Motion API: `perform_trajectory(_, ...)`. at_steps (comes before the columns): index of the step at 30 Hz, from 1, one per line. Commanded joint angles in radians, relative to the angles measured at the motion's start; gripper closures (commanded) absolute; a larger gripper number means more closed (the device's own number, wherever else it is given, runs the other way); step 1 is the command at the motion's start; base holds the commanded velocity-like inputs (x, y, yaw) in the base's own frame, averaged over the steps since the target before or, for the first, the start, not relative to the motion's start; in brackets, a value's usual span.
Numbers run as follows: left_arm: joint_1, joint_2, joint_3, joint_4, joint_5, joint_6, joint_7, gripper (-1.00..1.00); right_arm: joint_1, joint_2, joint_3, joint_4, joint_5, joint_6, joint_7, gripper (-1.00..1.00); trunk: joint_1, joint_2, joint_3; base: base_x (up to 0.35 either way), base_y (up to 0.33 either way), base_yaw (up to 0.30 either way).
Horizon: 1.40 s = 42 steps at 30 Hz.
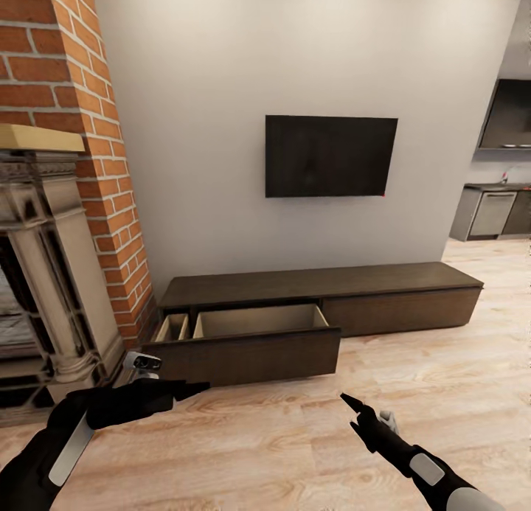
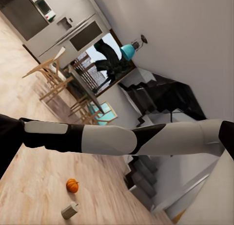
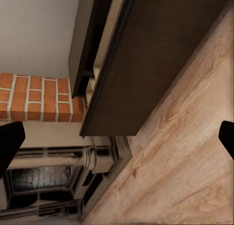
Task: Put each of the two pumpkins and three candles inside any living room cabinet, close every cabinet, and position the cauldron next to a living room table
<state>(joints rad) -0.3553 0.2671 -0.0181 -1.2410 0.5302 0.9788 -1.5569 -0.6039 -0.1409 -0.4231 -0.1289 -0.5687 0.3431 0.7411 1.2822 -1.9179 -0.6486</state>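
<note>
Head view is showing you the long, low dark-brown wood cabinet [image 1: 317, 304] against the far wall, its left drawer [image 1: 243, 341] standing pulled out, pale inside. Your left pincer [image 1: 193, 386] is hovering near that drawer front; whether it is clenched, you cannot tell. Your right pincer [image 1: 352, 409] is hanging released over the wood floor [image 1: 295, 452], grasping nothing. Left wrist view is catching a small orange pumpkin [image 2: 72, 185] and a pale cylindrical candle [image 2: 69, 211] lying close together on the floor.

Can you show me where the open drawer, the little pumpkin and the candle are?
Drawer [image 1: 254, 321]: head view, on its pale inside wall.
Pumpkin [image 2: 72, 185]: left wrist view, middle of its orange body, on the floor.
Candle [image 2: 69, 211]: left wrist view, on its pale side, beside the pumpkin.
</note>
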Motion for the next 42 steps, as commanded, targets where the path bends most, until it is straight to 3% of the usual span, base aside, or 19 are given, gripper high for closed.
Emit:
perform_trajectory(1, -0.001, 0.001, -0.002, 0.0, 0.002, 0.011, -0.003, -1.0, 0.0, 0.0, 0.0, 0.0, -0.008, 0.008, 0.002, -1.0, -0.005, 0.007, 0.001, -0.251, 0.0, 0.0)
perform_trajectory(6, -0.001, 0.002, -0.001, 0.003, 0.002, 0.011, -0.003, -1.0, 0.0, 0.001, 0.002, 0.0, -0.009, -0.002, 0.006, -1.0, -0.024, 0.042, 0.015, -0.096, 0.0, 0.0)
perform_trajectory(17, -0.001, 0.001, 0.0, 0.013, 0.005, 0.011, -0.004, -1.0, 0.0, 0.001, 0.002, 0.0, -0.01, -0.01, 0.004, -1.0, -0.024, 0.042, 0.016, -0.006, 0.0, 0.03)
perform_trajectory(42, -0.001, -0.004, 0.0, 0.014, 0.002, 0.009, 0.0, -1.0, 0.0, 0.006, 0.003, 0.0, -0.008, -0.036, -0.001, -1.0, -0.024, 0.042, 0.016, -0.05, 0.0, 0.266)
